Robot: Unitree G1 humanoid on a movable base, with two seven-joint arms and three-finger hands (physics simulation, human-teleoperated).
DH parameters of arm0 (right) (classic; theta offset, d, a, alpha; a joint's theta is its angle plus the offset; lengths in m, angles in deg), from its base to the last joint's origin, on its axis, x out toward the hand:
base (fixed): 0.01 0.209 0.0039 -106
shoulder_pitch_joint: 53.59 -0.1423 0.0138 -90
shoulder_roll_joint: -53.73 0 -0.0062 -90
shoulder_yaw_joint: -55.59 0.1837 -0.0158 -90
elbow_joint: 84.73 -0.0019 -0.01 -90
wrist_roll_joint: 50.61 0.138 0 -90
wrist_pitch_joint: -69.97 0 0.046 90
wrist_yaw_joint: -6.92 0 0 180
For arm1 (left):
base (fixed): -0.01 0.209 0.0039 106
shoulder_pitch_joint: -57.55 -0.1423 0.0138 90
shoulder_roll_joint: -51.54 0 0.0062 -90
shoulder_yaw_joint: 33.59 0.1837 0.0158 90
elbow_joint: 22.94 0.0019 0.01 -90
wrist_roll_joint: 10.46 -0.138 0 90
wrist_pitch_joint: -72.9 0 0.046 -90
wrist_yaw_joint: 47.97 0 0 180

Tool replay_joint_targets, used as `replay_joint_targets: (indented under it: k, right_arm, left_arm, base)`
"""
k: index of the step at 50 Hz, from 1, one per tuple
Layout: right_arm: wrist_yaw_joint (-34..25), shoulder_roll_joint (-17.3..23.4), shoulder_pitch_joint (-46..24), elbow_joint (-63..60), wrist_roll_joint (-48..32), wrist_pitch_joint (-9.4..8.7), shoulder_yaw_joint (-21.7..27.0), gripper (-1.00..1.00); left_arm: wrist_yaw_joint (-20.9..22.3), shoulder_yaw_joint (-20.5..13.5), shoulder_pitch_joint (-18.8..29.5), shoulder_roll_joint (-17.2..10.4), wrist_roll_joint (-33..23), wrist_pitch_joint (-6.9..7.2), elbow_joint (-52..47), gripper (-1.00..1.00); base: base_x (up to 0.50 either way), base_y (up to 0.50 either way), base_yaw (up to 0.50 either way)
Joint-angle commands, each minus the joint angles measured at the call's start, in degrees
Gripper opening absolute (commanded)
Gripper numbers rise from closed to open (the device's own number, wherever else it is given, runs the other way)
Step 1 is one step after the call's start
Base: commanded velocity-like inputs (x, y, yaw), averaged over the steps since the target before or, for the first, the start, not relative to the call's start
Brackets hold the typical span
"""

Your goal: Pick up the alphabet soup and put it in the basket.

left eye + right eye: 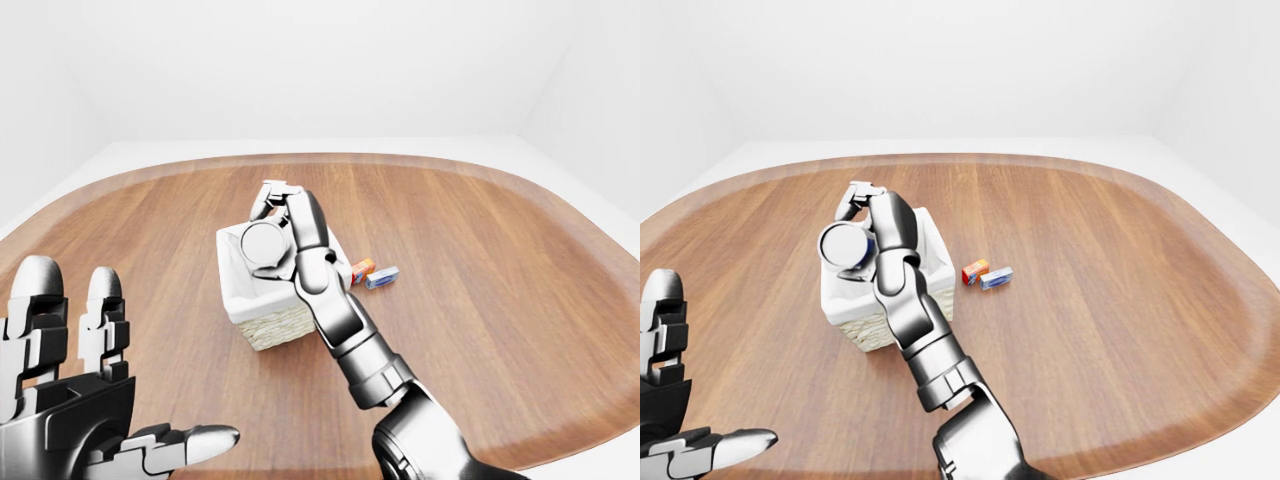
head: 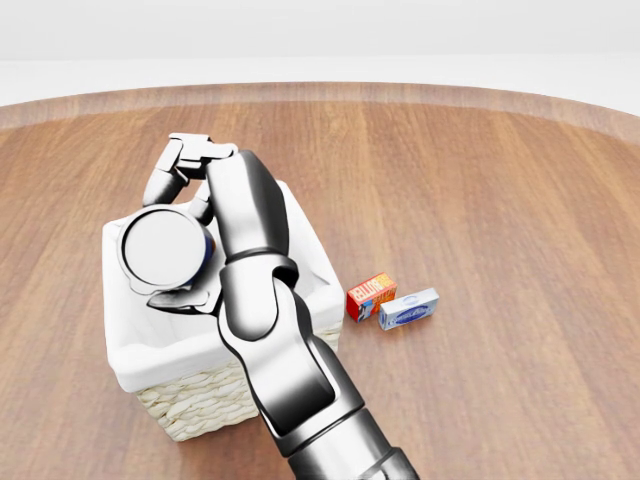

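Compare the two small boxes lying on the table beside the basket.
The orange box is red-orange with pale lettering, while the blue box is pale blue and white. The orange box looks shorter and chunkier; the blue box is longer and flatter. The orange box lies nearer the basket, the blue box further right in the head view. Both rest on the wooden table, side by side.
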Motion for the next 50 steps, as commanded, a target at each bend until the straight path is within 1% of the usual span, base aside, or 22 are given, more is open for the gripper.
replay_joint_targets:
  k: [1, 3, 8, 18, 22, 24, 26, 28, 29, 31, 35, 41, 45, 47, 50]
  right_arm:
    - [3.16, 0.00, -3.88, 4.85, 5.02, 0.00, 0.56, -1.00]
    - [3.44, 0.00, -4.54, 5.70, 5.11, 0.00, 0.77, -1.00]
    - [4.62, 0.00, -7.20, 9.92, 5.91, 0.00, 1.74, -1.00]
    - [6.78, 0.00, -10.97, 17.67, 6.72, 0.00, 2.88, -1.00]
    - [7.89, 0.00, -12.00, 21.13, 6.61, 0.00, 3.10, -1.00]
    - [8.27, 0.00, -12.49, 22.48, 6.53, 0.00, 3.27, -1.00]
    - [8.35, 0.00, -13.04, 23.37, 6.78, 0.00, 3.60, -1.00]
    - [8.66, 0.00, -13.31, 24.32, 6.84, 0.40, 3.71, -1.00]
    - [9.03, 0.00, -13.60, 25.36, 6.73, 0.91, 3.72, -1.00]
    - [9.29, 0.00, -14.04, 26.34, 6.68, 1.28, 3.85, -1.00]
    - [9.70, 0.00, -14.39, 27.08, 6.39, 1.48, 3.84, -1.00]
    - [10.18, 0.00, -14.94, 27.25, 5.76, 1.08, 3.81, -1.00]
    - [10.82, 0.00, -15.23, 28.94, 5.58, 2.22, 3.94, -1.00]
    - [10.96, 0.00, -15.73, 30.62, 5.66, 3.09, 4.22, -1.00]
    - [10.96, 0.00, -16.47, 32.21, 5.74, 3.73, 4.56, -1.00]
  left_arm:
    - [0.38, -0.11, 0.12, 0.35, -0.12, 0.33, -0.23, 1.00]
    - [0.43, -0.02, 0.22, 0.44, -0.32, 0.45, -0.23, 1.00]
    - [0.53, -0.09, -0.40, 0.31, 0.33, -0.05, -0.23, 1.00]
    - [0.16, 0.03, -0.84, -0.16, 0.83, -0.37, -0.23, 1.00]
    - [0.04, -0.11, -0.59, -0.28, 0.86, -0.08, -0.23, 1.00]
    - [0.17, -0.06, -0.63, -0.16, 0.76, -0.15, -0.23, 1.00]
    - [0.46, 0.01, -1.08, 0.01, 0.98, -0.64, -0.23, 1.00]
    - [0.38, -0.09, -1.01, -0.07, 1.09, -0.53, -0.23, 1.00]
    - [0.31, -0.14, -0.98, -0.13, 1.16, -0.49, -0.23, 1.00]
    - [0.30, -0.01, -1.06, -0.13, 1.08, -0.60, -0.23, 1.00]
    - [0.19, -0.04, -0.97, -0.23, 1.12, -0.46, -0.23, 1.00]
    - [0.06, -0.11, -1.37, -0.52, 1.69, -0.76, -0.23, 1.00]
    - [0.38, 0.72, -2.20, -0.29, 1.35, -1.59, -0.23, 1.00]
    - [0.34, 0.48, -2.35, -0.53, 1.86, -1.62, -0.23, 1.00]
    - [0.16, 0.19, -2.54, -0.85, 2.52, -1.73, -0.23, 1.00]
  base:
    - [0.00, 0.00, 0.00]
    - [0.00, 0.00, 0.00]
    - [0.00, 0.00, 0.00]
    - [0.00, 0.00, 0.00]
    - [0.00, 0.00, 0.00]
    - [0.00, 0.00, 0.00]
    - [0.00, 0.00, 0.00]
    - [0.00, 0.00, 0.00]
    - [0.00, 0.00, 0.00]
    - [0.00, 0.00, 0.00]
    - [0.00, 0.00, 0.00]
    - [0.00, 0.00, 0.00]
    - [0.00, 0.00, 0.00]
    - [0.00, 0.00, 0.00]
    - [0.00, 0.00, 0.00]
